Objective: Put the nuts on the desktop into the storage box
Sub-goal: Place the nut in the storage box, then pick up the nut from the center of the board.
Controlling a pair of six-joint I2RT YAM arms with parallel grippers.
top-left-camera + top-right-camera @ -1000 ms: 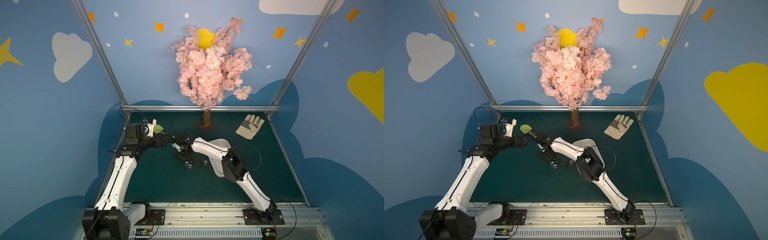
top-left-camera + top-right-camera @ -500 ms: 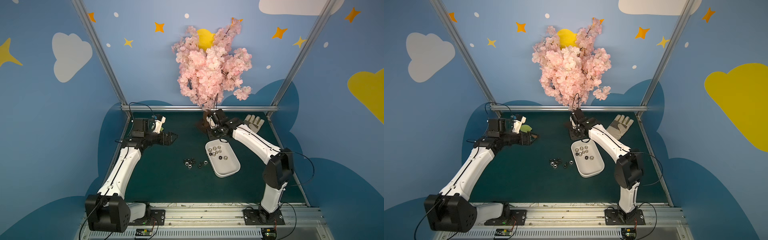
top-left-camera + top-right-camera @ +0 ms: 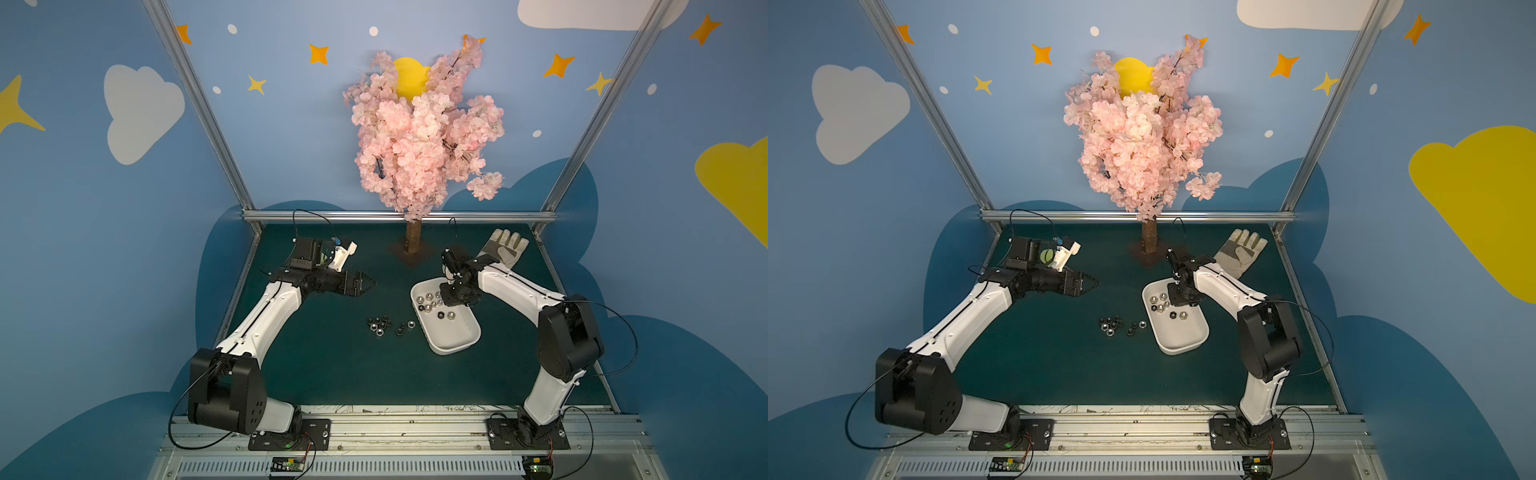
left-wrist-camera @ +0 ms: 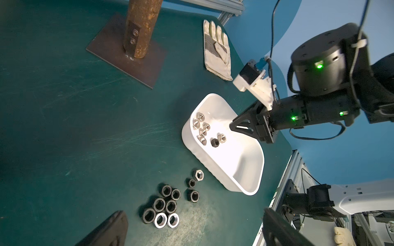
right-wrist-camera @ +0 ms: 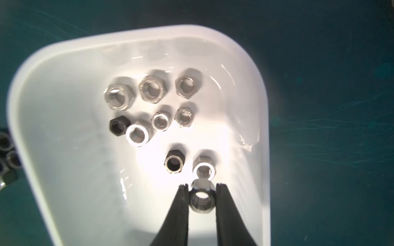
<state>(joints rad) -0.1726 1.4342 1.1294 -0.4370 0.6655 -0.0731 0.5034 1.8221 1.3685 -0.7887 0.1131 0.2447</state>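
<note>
Jaws of the right gripper (image 5: 201, 187) pinch a nut (image 5: 201, 200) over the storage box (image 5: 64, 95), so the drop looks in hand: they must part, with more nuts (image 3: 380, 326) lying on the surface (image 3: 332, 374)

One silver hex nut (image 5: 200, 199) sits pinched between the right fingers (image 5: 180, 213), its threaded hole facing the wrist camera, over the floor of the storage box (image 5: 128, 37). Whether it touches that floor cannot be told. The storage box is a shallow white tray with rounded corners, lying flat on the dark teal desktop (image 5: 330, 106) under those fingers. Nine nuts (image 5: 152, 89) lie on its floor beyond the fingertips, seven silver and two dark, the nearest just ahead of the pinched one. Ten loose nuts (image 4: 162, 209), mostly dark, rest on the desktop just outside the box's long wall, on the side toward the left fingers (image 4: 106, 230): seven clustered, three nearer the box.
</note>
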